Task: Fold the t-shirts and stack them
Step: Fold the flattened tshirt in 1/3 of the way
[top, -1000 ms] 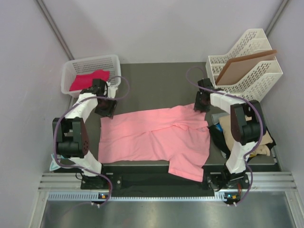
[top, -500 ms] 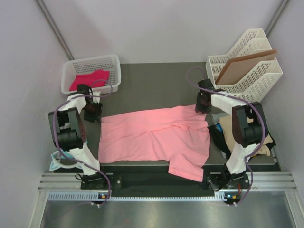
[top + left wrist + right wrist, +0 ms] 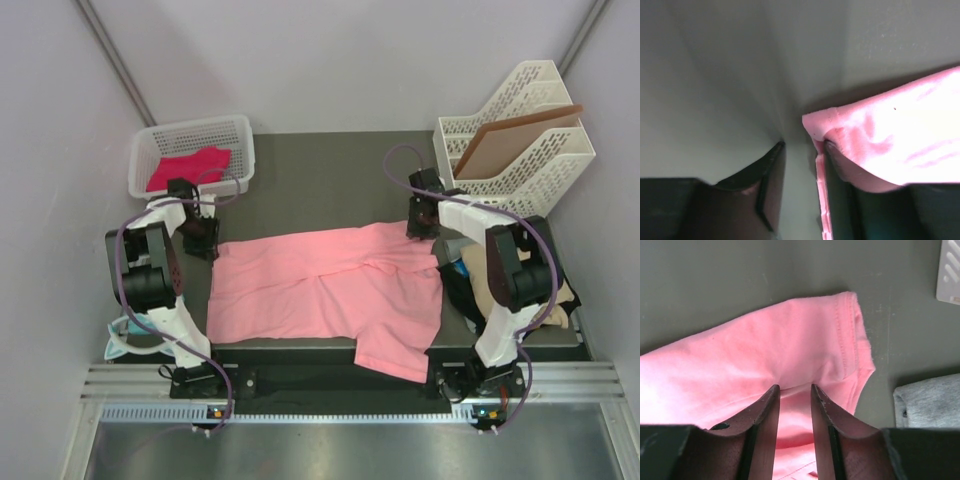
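A salmon pink t-shirt [image 3: 320, 285] lies spread on the dark table [image 3: 330, 175], its near sleeve hanging over the front edge. My left gripper [image 3: 205, 240] is low at its far left corner. In the left wrist view the gripper [image 3: 801, 147] is open, and the shirt's corner [image 3: 880, 135] lies at the tip of the right finger with its hem along that finger's inner face. My right gripper [image 3: 422, 222] is at the far right sleeve. In the right wrist view it [image 3: 794, 386] is open, fingertips down on the sleeve [image 3: 805, 335] either side of a crease. A magenta-pink shirt [image 3: 190, 165] lies in the basket.
A white basket [image 3: 195, 130] stands at the far left. A white file rack [image 3: 520, 165] with a brown board [image 3: 515, 135] stands at the far right. Tan, black and blue cloth [image 3: 500, 285] is piled at the right edge, and grey cloth [image 3: 930, 400] lies beside the sleeve.
My left gripper swung left, then settled low on the shirt's far left corner. My right gripper shifted slightly left at the sleeve. The shirt has barely moved.
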